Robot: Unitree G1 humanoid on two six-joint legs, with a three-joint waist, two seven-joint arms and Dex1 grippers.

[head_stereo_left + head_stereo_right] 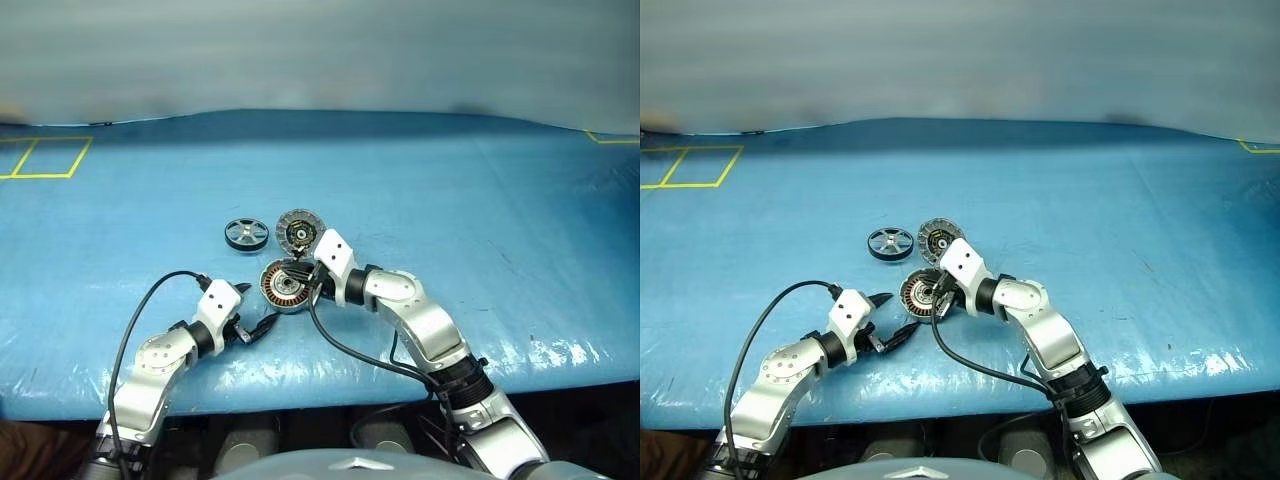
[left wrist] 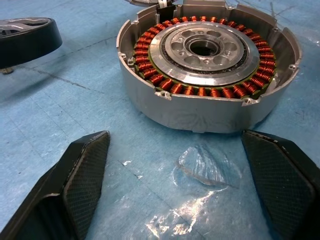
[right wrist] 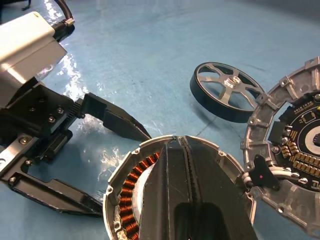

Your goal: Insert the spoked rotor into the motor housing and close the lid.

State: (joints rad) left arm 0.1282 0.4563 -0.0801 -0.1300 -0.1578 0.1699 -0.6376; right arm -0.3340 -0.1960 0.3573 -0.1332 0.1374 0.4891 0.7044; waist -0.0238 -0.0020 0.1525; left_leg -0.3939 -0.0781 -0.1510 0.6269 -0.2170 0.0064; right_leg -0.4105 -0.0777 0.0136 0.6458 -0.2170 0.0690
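Rotor insertion has not begun: you find all three parts lying apart on the blue sheet, so both steps remain.

Nearest you, lower left of the head view, the left gripper [image 1: 258, 328] stands with its fingers spread wide and nothing between them, facing the motor housing [image 1: 284, 285] from just beside it. The housing sits at frame centre with its copper windings exposed and its cavity unoccupied. The right gripper [image 3: 181, 165] hovers over the housing with its fingers pressed together, carrying nothing.

Beyond the housing, the lid [image 1: 296, 233] lies flat, ribbed face up. The spoked rotor [image 1: 246, 234] rests just left of the lid, untouched.

The blue sheet [image 1: 480, 200] is creased and glossy. Yellow tape [image 1: 45, 158] marks squares at upper left. Past the far edge, the background is pale and indistinct.
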